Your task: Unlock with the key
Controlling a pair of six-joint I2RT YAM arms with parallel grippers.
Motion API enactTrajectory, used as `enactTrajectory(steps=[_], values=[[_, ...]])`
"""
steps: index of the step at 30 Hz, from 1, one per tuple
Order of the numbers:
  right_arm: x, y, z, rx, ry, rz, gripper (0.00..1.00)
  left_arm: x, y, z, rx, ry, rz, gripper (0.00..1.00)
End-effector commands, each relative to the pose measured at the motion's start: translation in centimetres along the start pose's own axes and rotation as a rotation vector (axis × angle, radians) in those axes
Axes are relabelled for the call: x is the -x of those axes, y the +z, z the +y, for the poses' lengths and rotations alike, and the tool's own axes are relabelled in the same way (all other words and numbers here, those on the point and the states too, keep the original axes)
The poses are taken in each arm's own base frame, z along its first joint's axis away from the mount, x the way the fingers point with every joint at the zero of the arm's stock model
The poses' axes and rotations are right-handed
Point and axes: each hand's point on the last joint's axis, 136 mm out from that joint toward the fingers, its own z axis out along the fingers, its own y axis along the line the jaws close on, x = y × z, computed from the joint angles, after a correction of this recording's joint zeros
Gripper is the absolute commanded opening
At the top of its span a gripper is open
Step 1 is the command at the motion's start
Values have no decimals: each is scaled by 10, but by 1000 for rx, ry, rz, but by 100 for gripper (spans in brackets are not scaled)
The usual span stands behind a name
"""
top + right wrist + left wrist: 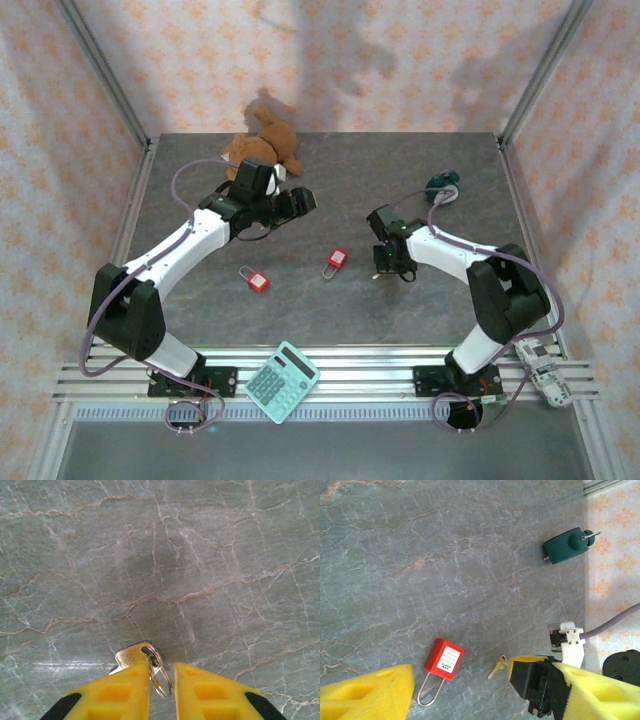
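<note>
A small brass key (131,657) with a wire ring (167,685) lies flat on the grey stone table. My right gripper (162,680) stands low over it, jaws narrowly open, the ring in the gap and the key's head partly under the left finger (117,692). In the left wrist view the key (496,666) lies right of a red padlock (443,659) with a steel shackle. From above, this padlock (337,262) sits left of my right gripper (385,270), and a second red padlock (258,279) lies further left. My left gripper (300,200) hovers open, holding nothing.
A brown teddy bear (265,145) sits at the back. A dark green device (442,185) lies at the back right, also seen in the left wrist view (566,546). A teal calculator (282,381) and a white handset (545,372) rest on the front rail.
</note>
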Motion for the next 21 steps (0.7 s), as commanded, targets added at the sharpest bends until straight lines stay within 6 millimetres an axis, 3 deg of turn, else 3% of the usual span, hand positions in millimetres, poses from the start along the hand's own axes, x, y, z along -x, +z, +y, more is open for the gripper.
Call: enactTrajectory(steps=[1,10,14,21], values=[[-8,5,-6,-18,-9,24,19,1,-2,-9,-7,38,3,72],[-10,6,-3,9,2,11,14,0,0,-8,-3,35,9,71],[-6,-2,-5,15,23,-26,10,0,0,-8,-1,39,6,71],[2,-14,-7,15,33,-65,12,-2,3,-7,2,38,16,71]])
